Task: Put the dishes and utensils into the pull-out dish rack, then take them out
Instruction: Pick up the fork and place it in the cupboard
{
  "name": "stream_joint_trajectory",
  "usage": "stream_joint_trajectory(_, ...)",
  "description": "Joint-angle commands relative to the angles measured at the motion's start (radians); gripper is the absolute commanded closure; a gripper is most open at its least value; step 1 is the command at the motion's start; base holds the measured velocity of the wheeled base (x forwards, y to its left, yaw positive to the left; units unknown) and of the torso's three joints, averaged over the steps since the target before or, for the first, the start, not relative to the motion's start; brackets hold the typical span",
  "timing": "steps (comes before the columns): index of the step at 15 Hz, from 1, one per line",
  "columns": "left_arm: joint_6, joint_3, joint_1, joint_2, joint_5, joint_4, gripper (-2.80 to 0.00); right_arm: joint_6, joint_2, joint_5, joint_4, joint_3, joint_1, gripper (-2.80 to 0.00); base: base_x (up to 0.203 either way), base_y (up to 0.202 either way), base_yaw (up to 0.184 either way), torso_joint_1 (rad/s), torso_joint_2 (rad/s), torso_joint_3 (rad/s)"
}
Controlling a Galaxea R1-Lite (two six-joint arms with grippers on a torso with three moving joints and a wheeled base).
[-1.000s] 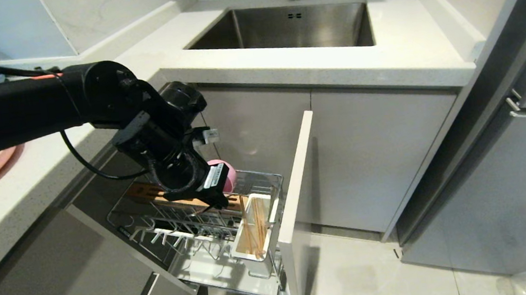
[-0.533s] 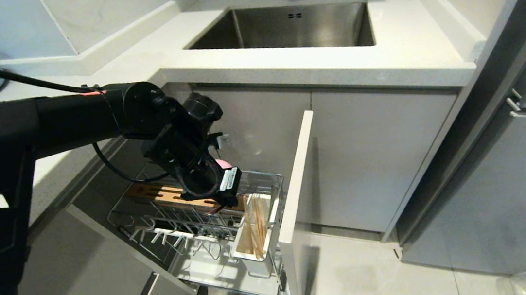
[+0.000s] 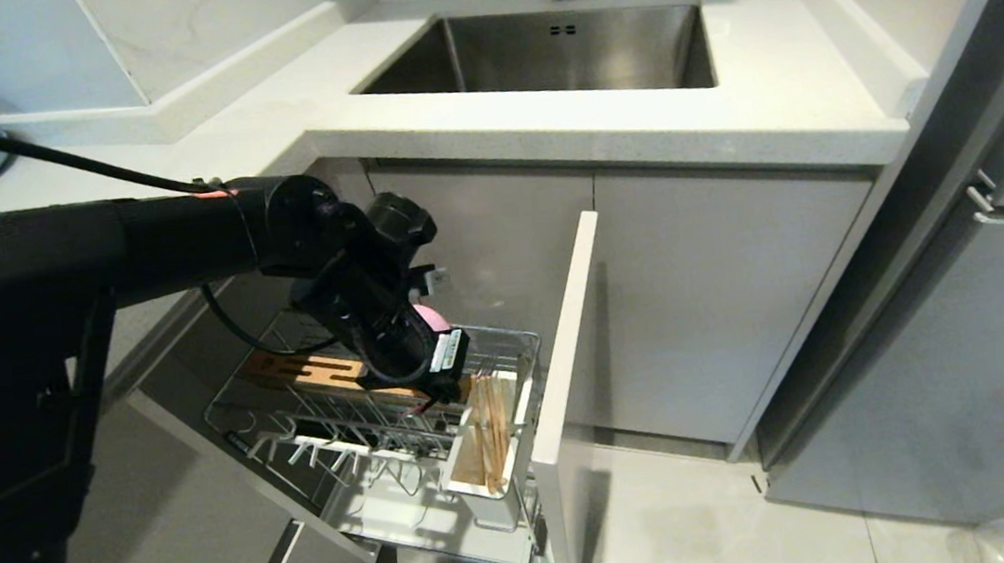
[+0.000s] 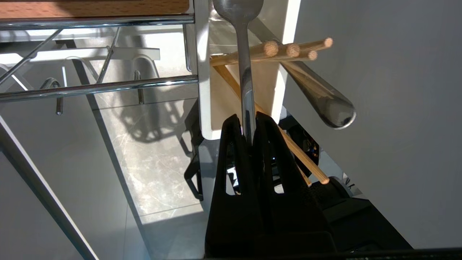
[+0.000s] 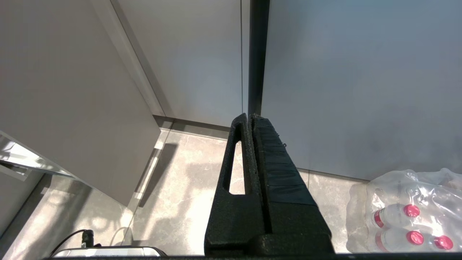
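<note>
My left tool [image 4: 246, 124] is pinched tight on the thin handle of the silver fork [image 4: 245, 72], with the black fingertips [image 4: 231, 126] clamped on either side of the metal. In the left wrist view the fork runs from the tool up the middle of the frame, its broad end at the top edge, over the white utensil holder [image 4: 202, 90]. The light-wood chopsticks [image 4: 285, 50] lean out of that holder in the upper centre, their round ends fanned together, and one more stick [image 4: 306, 164] slants down toward the lower right. A second rounded metal handle [image 4: 321, 99] juts from the holder toward the right.

In the head view my left arm reaches in from the left edge and my left tool [image 3: 439, 391] hangs at the centre of the frame, just above the pull-out dish rack [image 3: 340, 429], next to the utensil holder [image 3: 481, 433]. A pink bowl [image 3: 431, 315] peeks out behind my wrist, over the back of the rack. The slotted wooden bar [image 3: 306, 372] lies across the chrome wires. The steel sink [image 3: 543, 53] is set in the worktop [image 3: 772, 95] at the top of the frame.

My right tool [image 5: 251, 121] is pressed together on nothing, pointing at grey cabinet fronts and the tiled floor, with a wrapped pack of bottles [image 5: 408, 216] at the lower right.
</note>
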Motion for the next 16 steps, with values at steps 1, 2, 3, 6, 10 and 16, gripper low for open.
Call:
stream_joint_trajectory(1,0.000,0.000,0.000,0.009,-0.001,0.006,0.00,0.000,0.000,0.000,0.000,0.002,0.000,0.00,0.000,0.000,0.000,0.000,0.00,0.000)
stream_joint_trajectory(2,0.000,0.000,0.000,0.010,-0.001,0.006,0.00,0.000,0.000,0.000,0.000,0.002,0.000,0.00,0.000,0.000,0.000,0.000,0.00,0.000)
stream_joint_trajectory(3,0.000,0.000,0.000,0.015,-0.001,0.006,0.00,0.000,0.000,0.000,0.000,0.002,0.000,0.00,0.000,0.000,0.000,0.000,0.00,0.000)
stream_joint_trajectory(6,0.002,0.000,-0.001,0.012,0.015,0.013,0.00,0.000,0.000,0.000,0.000,0.002,0.000,0.00,0.000,0.000,0.000,0.000,0.00,0.000)
stream_joint_trajectory(10,0.005,0.000,-0.009,0.010,0.040,0.053,0.00,0.000,0.000,0.000,0.000,0.002,0.000,0.00,0.000,0.000,0.000,0.000,0.00,0.000)
stream_joint_trajectory(16,0.010,0.002,-0.027,0.006,0.050,0.093,0.00,0.000,0.000,0.000,0.000,0.002,0.000,0.00,0.000,0.000,0.000,0.000,0.00,0.000)
